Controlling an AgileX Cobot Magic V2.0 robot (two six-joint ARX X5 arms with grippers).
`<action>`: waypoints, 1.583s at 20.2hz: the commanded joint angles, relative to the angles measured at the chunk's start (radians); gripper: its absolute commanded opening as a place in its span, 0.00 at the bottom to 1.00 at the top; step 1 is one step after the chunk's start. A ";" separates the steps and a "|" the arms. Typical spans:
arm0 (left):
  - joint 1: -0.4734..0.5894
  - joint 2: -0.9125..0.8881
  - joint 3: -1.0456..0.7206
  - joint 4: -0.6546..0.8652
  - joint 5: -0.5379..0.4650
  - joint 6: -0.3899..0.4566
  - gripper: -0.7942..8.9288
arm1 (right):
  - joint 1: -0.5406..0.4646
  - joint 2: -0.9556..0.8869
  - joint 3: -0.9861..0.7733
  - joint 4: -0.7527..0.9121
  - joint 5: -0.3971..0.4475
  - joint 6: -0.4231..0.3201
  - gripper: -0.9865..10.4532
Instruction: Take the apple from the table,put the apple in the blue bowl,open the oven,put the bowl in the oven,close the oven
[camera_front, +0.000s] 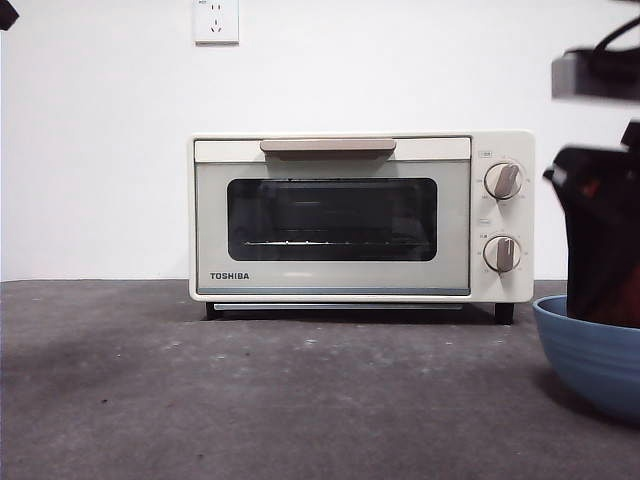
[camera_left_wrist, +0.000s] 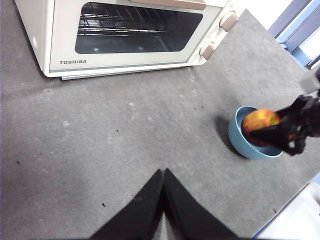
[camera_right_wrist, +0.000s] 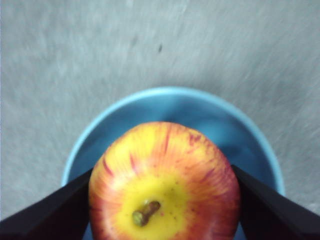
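The right end effector (camera_right_wrist: 162, 200) is letting go of the apple (camera_right_wrist: 164, 182), its two black wedge-shaped jaws beside the fruit's opposite flanks. The apple is round and glossy, streaked red over orange, with a yellow patch around the stubby brown stem. It sits in the hollow of the blue bowl (camera_right_wrist: 172, 107), partly sunk below the rim; whether it touches the bowl's floor cannot be told.

In the front view the bowl (camera_front: 590, 360) sits at 4 o'clock, a matte blue-grey vessel with faint horizontal ridges on its outer wall, and the dark arm drops into it from above.

The Toshiba toaster oven (camera_front: 360, 215) stands at the centre toward 12 o'clock, a boxy cream-white shell with a shut door, a dark glass window showing a wire rack, a flat beige bar handle (camera_front: 328, 147) and two round knobs (camera_front: 502, 180) stacked on its right.

The desk (camera_front: 250, 400) is dark grey, rough and matte, flecked with pale scuffs.

The left end effector (camera_left_wrist: 164, 172) hovers above bare desk with its pointed jaws pressed together, gripping nothing, well apart from the bowl.
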 joint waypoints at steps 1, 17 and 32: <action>-0.004 0.006 0.020 0.006 0.006 0.008 0.09 | 0.004 0.052 0.006 0.022 -0.008 0.002 0.45; -0.045 0.135 0.043 0.170 0.005 -0.003 0.09 | 0.004 -0.051 0.317 -0.274 0.080 -0.084 0.47; -0.131 0.837 0.444 0.506 -0.003 0.017 0.09 | -0.080 -0.305 0.332 -0.540 0.115 -0.095 0.46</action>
